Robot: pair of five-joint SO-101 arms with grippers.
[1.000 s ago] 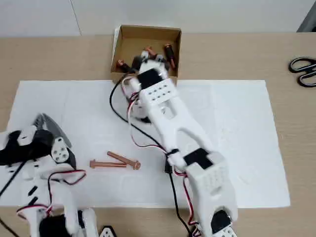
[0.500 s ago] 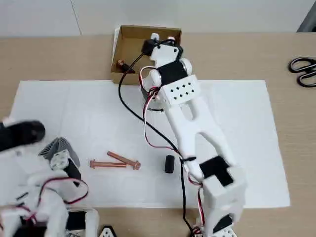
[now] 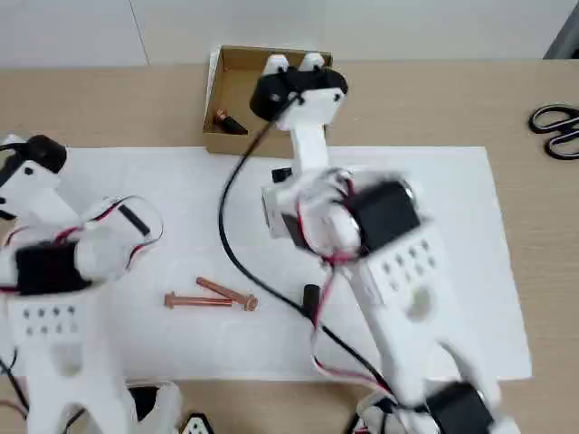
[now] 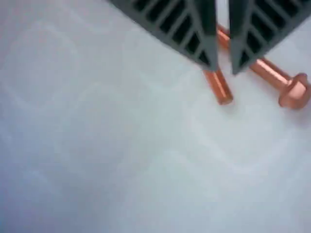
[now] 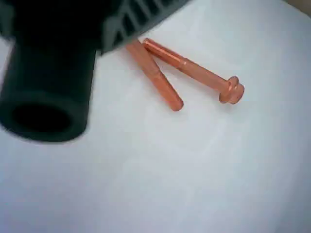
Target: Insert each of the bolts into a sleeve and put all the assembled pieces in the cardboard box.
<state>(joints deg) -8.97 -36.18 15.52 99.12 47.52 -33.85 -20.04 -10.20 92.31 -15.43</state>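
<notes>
- We see the cardboard box (image 3: 232, 143) at the far side of the counter (image 3: 434, 99), just beyond the far edge of the white sheet (image 3: 470, 271). In its near left corner lies one assembled piece (image 3: 227, 121), copper at one end and black at the other. An arm (image 3: 306, 140) stands over the box's right half and hides what lies there.
- On the sheet two bare bolts lie close together at an angle: the level bolt (image 3: 194, 300) and the slanted bolt (image 3: 224, 291). The slanted bolt's flanged head is at the end nearer the loose sleeve (image 3: 311, 293). We cannot tell whether the two touch.
- The loose sleeve, black, rests on the sheet to the right of the bolts in the high view, partly behind a black cable (image 3: 231, 235).
- In the right wrist view the open bore of a second sleeve, held in the right end effector (image 5: 136, 22), faces the camera. We cannot tell whether that end effector is wide or narrow.
- The left end effector (image 4: 222, 62) hangs to the left of the two bolts. It is narrow, its fingers (image 4: 192, 29) drawn almost together with a thin slit between, gripping nothing.
- Bolts and loose sleeve sit well inside the sheet, well apart from its edges, and a broad band of sheet separates them from the box. A second arm (image 3: 54, 298) occupies the sheet's left end, near the bolts.
- Scissors (image 3: 554, 129) lie at the counter's right edge, well apart from everything else.
</notes>
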